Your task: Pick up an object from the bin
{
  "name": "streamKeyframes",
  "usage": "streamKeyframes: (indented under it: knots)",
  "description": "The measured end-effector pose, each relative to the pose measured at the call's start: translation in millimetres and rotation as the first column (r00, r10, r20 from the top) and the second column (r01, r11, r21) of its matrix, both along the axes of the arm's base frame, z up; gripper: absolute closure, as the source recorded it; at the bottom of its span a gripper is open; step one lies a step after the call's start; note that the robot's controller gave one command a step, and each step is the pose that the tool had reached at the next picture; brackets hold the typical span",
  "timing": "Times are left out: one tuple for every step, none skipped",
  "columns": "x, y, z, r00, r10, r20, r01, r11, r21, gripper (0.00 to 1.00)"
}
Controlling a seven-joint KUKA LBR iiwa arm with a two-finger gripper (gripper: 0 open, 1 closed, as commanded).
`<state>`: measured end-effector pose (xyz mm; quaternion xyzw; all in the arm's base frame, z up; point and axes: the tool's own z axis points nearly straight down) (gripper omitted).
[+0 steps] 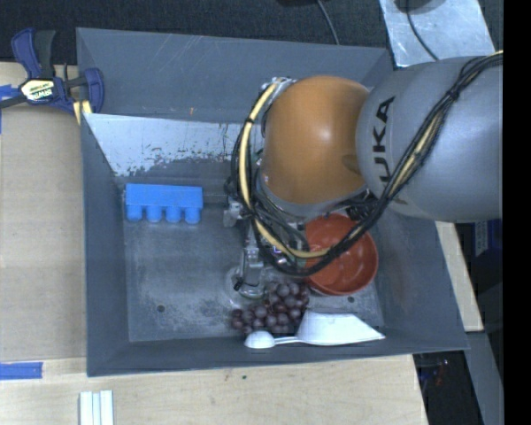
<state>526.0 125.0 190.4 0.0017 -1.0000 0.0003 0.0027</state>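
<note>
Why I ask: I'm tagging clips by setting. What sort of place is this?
Probably a robotics lab's grasping test station: a KUKA arm reaches into a grey metal bin holding loose props, a blue toy block, dark grapes and a red bowl.

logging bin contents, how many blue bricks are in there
1. The blue toy brick lies on the floor of the bin toward the upper left. The arm covers the bin's right part, so another may be hidden.

Red bowl, grape bunch part-hidden under arm.

One camera looks down into the bin, slightly obliquely.
</note>
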Motion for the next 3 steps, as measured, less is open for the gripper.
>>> streamKeyframes:
  knots:
    - [1.7, -1, 5, 1.000, -0.004, 0.008, 0.004, 1.000, 0.002, 0.00]
    - [46.8, -65, -101, 0.975, 0.221, 0.009, -0.221, 0.975, 0.006, 0.00]
    - [35.2, -65, -85, 0.845, 0.535, 0.013, -0.535, 0.845, -0.001, 0.00]
